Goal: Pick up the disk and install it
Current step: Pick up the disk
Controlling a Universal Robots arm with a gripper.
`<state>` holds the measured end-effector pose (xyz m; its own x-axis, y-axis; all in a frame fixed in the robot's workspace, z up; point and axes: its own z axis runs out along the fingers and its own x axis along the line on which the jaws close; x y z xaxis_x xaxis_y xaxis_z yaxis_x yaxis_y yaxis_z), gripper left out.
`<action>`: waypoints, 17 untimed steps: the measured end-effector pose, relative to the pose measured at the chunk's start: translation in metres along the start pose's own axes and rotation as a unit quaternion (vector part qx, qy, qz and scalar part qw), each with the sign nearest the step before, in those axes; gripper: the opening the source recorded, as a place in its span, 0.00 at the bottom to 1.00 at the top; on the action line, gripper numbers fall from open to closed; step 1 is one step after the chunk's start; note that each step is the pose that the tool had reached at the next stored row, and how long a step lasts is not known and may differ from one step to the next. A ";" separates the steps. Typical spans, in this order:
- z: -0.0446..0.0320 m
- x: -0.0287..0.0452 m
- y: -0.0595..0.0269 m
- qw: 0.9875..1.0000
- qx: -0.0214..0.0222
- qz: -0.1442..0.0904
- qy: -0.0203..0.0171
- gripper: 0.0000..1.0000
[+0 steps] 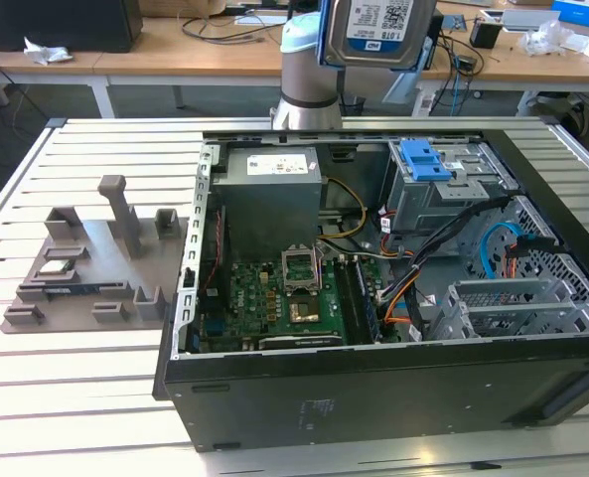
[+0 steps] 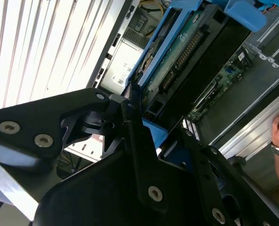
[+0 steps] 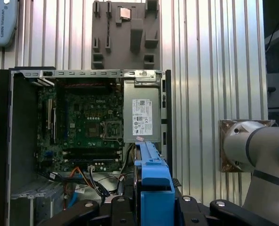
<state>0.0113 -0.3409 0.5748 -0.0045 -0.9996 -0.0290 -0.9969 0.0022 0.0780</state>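
Disk (image 1: 378, 25): one unit, pinched tight in my gripper (image 3: 154, 207), hanging high above drive cage (image 1: 453, 199), presumably for clearance.

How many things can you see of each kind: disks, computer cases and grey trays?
Disks: 1, the disk held in the claw above the case
Computer cases: 1, the open case on the table
Grey trays: 1, the tray beside the case
Total: 3

Pale slatted metal table (image 1: 75, 397), wooden desks (image 1: 175, 62) behind, trailing cables (image 1: 215, 25)
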 end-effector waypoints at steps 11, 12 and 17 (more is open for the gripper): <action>-0.0011 0.0128 -0.0155 1.000 -0.001 0.000 0.000 0.37; -0.0014 0.0177 -0.0207 1.000 -0.001 0.000 0.000 0.37; -0.0021 0.0284 -0.0309 1.000 -0.002 0.000 0.000 0.37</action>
<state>0.0421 -0.3694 0.5737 -0.0047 -0.9996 -0.0291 -0.9967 0.0023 0.0817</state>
